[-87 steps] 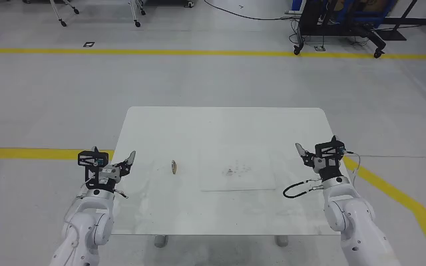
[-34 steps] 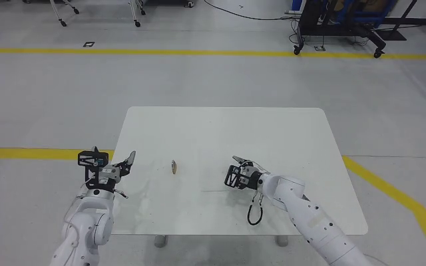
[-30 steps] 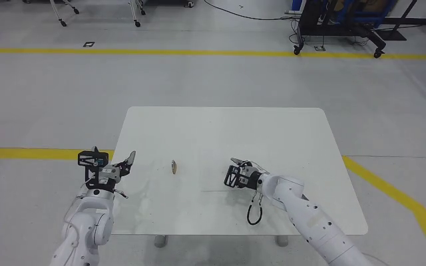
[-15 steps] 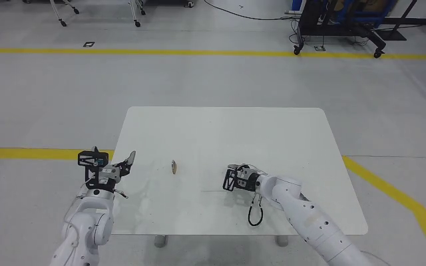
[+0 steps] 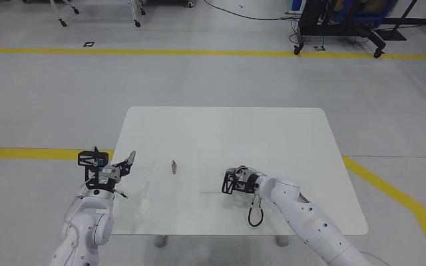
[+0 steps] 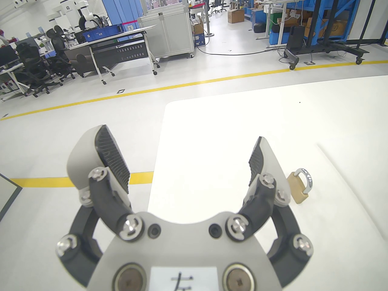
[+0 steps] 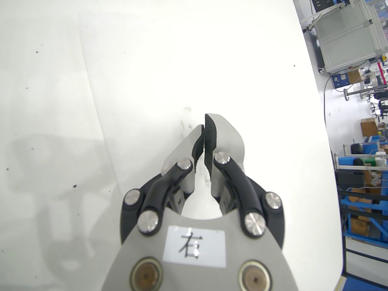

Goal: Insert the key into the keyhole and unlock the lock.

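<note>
Our right claw (image 7: 203, 125) is pressed together at the white table's (image 5: 266, 133) middle. Our left claw (image 6: 185, 149), spread, hangs left of the small brass padlock (image 6: 298, 187).

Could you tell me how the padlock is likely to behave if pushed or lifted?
The padlock looks like brass-coloured metal, so it is probably rigid and heavy for its size. With its blocky body on the smooth table, it would likely slide, not roll, when pushed.
</note>
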